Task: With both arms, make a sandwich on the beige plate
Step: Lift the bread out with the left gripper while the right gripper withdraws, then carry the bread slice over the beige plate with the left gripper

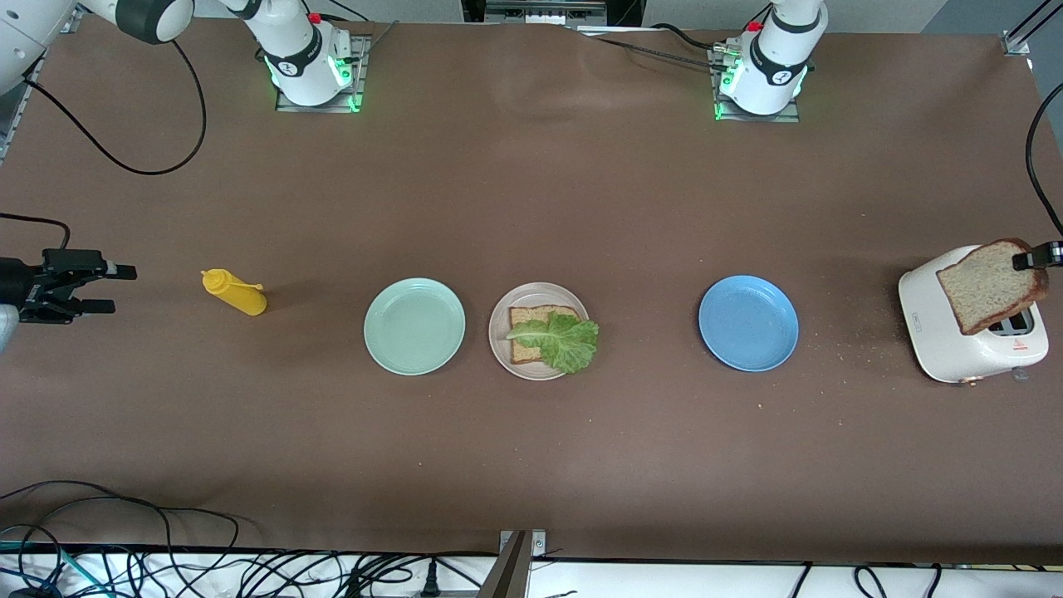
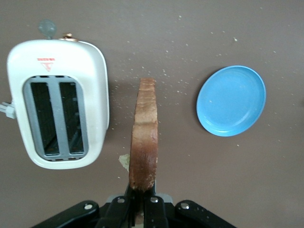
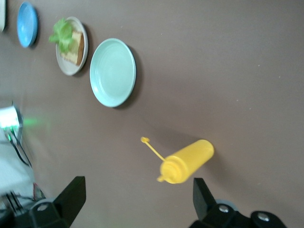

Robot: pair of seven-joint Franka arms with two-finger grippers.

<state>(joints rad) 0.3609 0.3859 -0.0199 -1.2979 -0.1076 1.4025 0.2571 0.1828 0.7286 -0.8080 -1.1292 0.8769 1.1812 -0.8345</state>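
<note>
The beige plate (image 1: 539,330) lies mid-table with one slice of brown bread (image 1: 531,320) and a green lettuce leaf (image 1: 560,339) on it; it also shows in the right wrist view (image 3: 71,47). My left gripper (image 1: 1030,259) is shut on a second bread slice (image 1: 988,286) and holds it upright over the white toaster (image 1: 967,336). In the left wrist view the slice (image 2: 144,135) stands edge-on between the fingers (image 2: 153,209), beside the toaster (image 2: 59,102). My right gripper (image 1: 112,289) is open and empty at the right arm's end of the table.
A yellow squeeze bottle (image 1: 235,292) stands upright beside the right gripper. A mint-green plate (image 1: 414,325) and a blue plate (image 1: 748,323) flank the beige plate. Crumbs lie between the blue plate and the toaster.
</note>
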